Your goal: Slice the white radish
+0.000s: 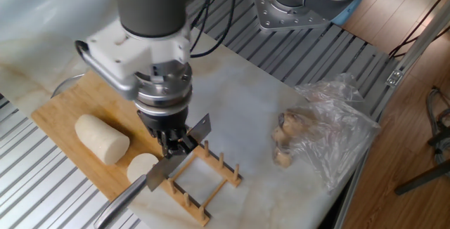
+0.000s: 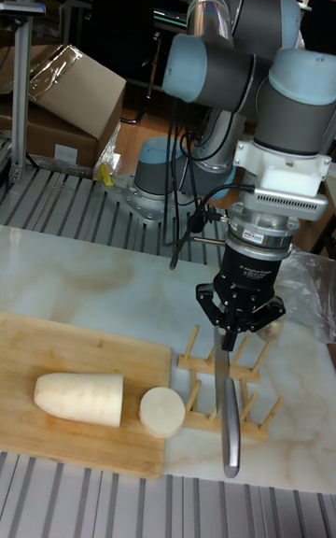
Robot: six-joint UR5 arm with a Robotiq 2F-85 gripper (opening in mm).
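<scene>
1. White radish (image 1: 102, 139): creamy white, smooth; cut disc (image 1: 143, 166) the same pale cream.
2. Cutting board (image 1: 63, 109): light orange-brown wood.
3. Knife (image 2: 224, 404): grey steel blade, silvery handle.
4. Gripper (image 2: 238, 323): black fingers under a silver ring and white block.
5. Arm (image 2: 233, 52): grey with pale blue joint caps.
6. Rack (image 1: 204, 180): tan wooden pegs and rails.
7. Table (image 1: 239, 102): white marble pattern with faint beige veins.
8. Bag (image 1: 330, 138): clear plastic over brownish lumps.
9. Cardboard box (image 2: 65, 99): brown.
</scene>
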